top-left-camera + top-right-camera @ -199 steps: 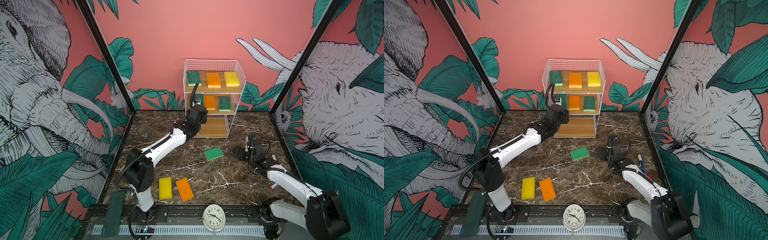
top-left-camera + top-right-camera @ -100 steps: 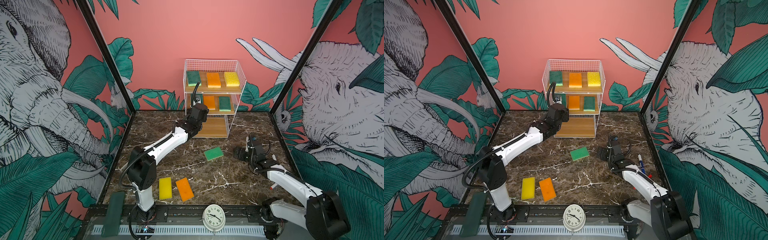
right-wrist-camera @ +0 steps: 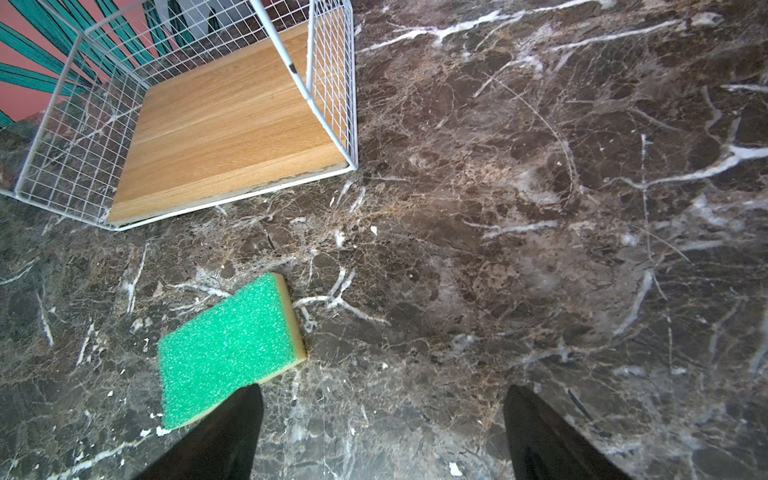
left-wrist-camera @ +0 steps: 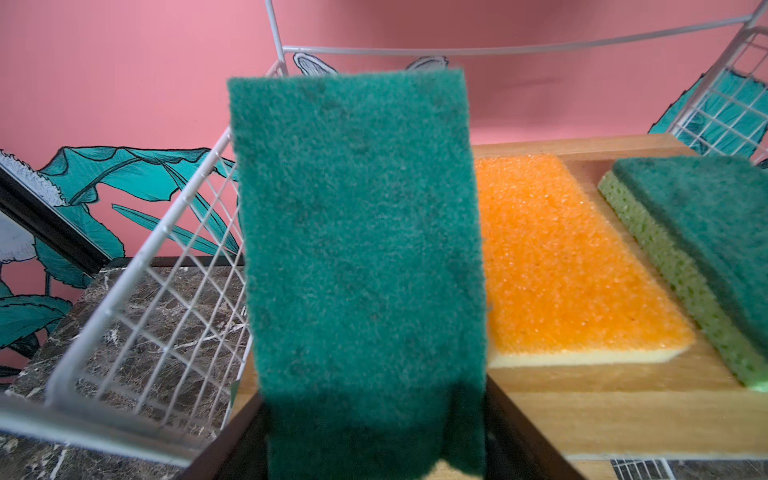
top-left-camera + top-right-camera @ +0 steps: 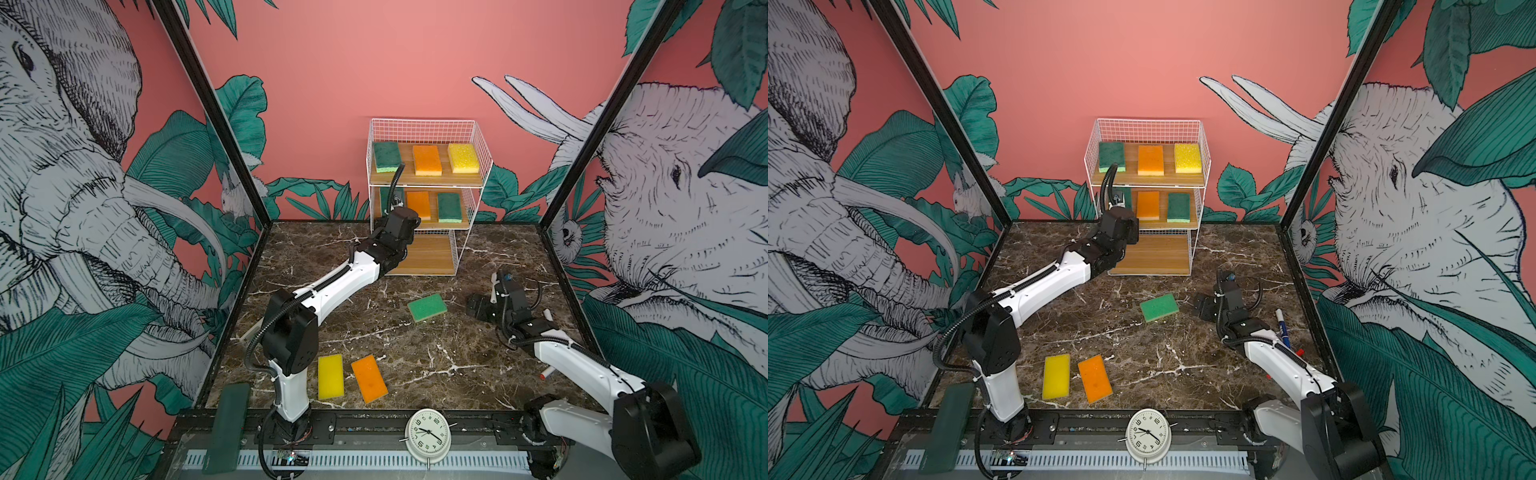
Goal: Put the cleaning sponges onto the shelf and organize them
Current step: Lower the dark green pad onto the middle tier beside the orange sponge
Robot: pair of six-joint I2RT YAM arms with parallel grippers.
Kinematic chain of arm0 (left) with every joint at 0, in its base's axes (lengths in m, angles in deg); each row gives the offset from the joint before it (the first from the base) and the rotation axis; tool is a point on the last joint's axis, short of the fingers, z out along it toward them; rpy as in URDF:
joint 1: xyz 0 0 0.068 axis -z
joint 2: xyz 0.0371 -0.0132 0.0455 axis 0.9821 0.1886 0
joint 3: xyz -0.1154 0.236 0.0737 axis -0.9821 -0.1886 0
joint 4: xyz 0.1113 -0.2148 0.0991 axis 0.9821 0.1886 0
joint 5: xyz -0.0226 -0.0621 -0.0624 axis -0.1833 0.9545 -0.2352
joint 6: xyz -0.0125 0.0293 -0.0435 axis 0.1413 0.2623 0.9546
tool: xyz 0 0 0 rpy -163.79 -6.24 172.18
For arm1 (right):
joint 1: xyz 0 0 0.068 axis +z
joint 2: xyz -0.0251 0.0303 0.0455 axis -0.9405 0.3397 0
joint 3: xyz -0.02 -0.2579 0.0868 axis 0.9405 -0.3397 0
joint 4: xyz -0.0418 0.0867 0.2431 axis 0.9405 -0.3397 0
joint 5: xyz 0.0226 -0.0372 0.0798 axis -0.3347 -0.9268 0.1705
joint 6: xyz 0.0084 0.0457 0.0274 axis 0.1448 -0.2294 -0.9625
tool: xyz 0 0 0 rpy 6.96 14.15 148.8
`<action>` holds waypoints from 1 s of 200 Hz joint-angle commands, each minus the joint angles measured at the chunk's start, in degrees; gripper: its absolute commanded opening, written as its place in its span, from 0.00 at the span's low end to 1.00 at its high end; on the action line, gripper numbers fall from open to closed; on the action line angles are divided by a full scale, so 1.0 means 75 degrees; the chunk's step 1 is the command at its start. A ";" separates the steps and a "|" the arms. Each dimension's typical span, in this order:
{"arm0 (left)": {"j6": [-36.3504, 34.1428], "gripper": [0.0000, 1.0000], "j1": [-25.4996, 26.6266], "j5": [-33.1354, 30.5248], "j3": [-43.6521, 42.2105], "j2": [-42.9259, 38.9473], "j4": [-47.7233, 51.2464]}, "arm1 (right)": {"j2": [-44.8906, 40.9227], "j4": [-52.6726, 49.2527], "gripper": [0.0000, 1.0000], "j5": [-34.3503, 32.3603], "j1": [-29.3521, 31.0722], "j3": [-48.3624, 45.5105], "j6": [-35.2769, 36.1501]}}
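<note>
Over the last second the left arm has eased forward. The left end effector (image 5: 1119, 199) now sits a little deeper in the mouth of the middle tier of the shelf (image 5: 473, 137). It grips the near end of the dark green sponge (image 4: 357, 232). The sponge juts straight ahead of it, scouring face up, over the one free slot of the middle board (image 4: 602, 415). I cannot tell whether the sponge's far end already touches the wood, because the sponge hides what lies beneath it. The shelved orange sponge (image 4: 573, 266) lies just to the end effector's right, with the shelved green sponge (image 4: 706, 232) beyond it. The wire side wall is close on its left.

Nothing else has shifted. The right end effector (image 3: 384, 399) stays low over the worktop (image 5: 457, 365), jaws spread wide and empty. The light green sponge (image 3: 228, 349) lies just ahead of it, close to one finger. The yellow sponge (image 5: 330, 376) and the loose orange sponge (image 5: 369, 378) lie side by side well behind the left end effector, near that arm's base.

The advance suggests the placement is at its last stage, with lowering and letting go next. That would fill the middle tier as the top tier is filled, six sponges in all. The three loose sponges would be left for the bare bottom board (image 5: 428, 255).
</note>
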 commanded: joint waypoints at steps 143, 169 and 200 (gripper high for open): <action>0.0115 0.76 -0.0025 -0.0347 0.0023 -0.0311 0.0395 | -0.0118 0.0255 0.93 0.0043 -0.0048 -0.0135 -0.0051; 0.0088 0.77 -0.0025 -0.0058 -0.0055 -0.0559 0.0363 | -0.0108 0.0244 0.93 0.0014 -0.0055 -0.0177 -0.0041; 0.0137 0.77 -0.0025 0.0263 -0.0210 -0.0907 0.0414 | -0.0142 0.0215 0.93 0.0125 -0.0044 -0.0180 -0.0128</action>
